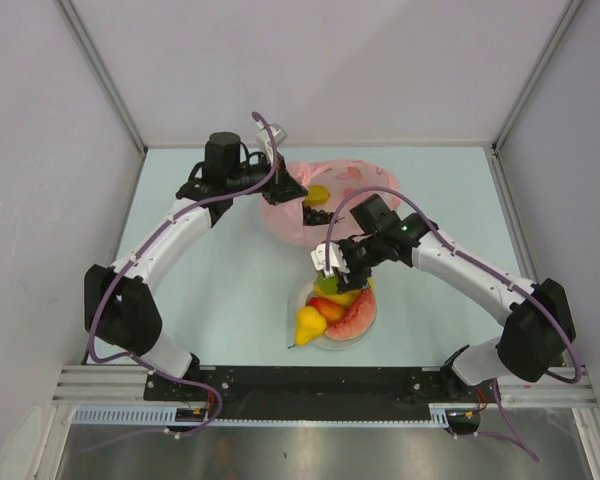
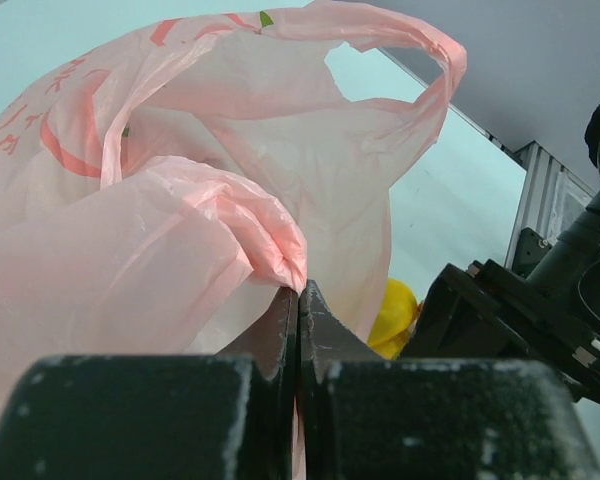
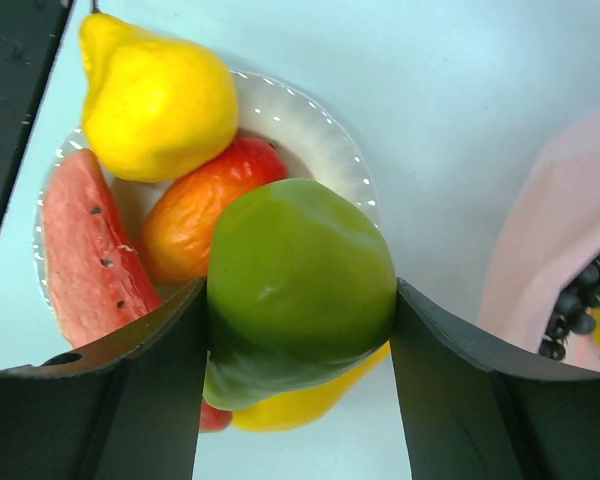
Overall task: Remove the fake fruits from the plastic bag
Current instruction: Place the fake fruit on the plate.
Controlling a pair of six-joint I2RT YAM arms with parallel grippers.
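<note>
While right pincer (image 3: 298, 300) grips it, green pear (image 3: 300, 265) points neck-first wristward.

You had little room on the small white round plate (image 3: 325, 135). The yellow plastic pear (image 3: 155, 95), the red watermelon slice with green rind (image 3: 80, 255) and the orange-red mango-like piece (image 3: 190, 225) crowded it, leaving only the rim on the bag's side bare. The right gripper (image 1: 332, 274), clamped on the green plastic pear (image 3: 300, 280), hung over that pile. The crinkly translucent pink carrier bag (image 2: 230, 150) blocked the far side, its fold pinched by the left gripper (image 2: 298, 300). Your open passage was the pale blue-green table (image 1: 230, 270) left of the plate.
</note>
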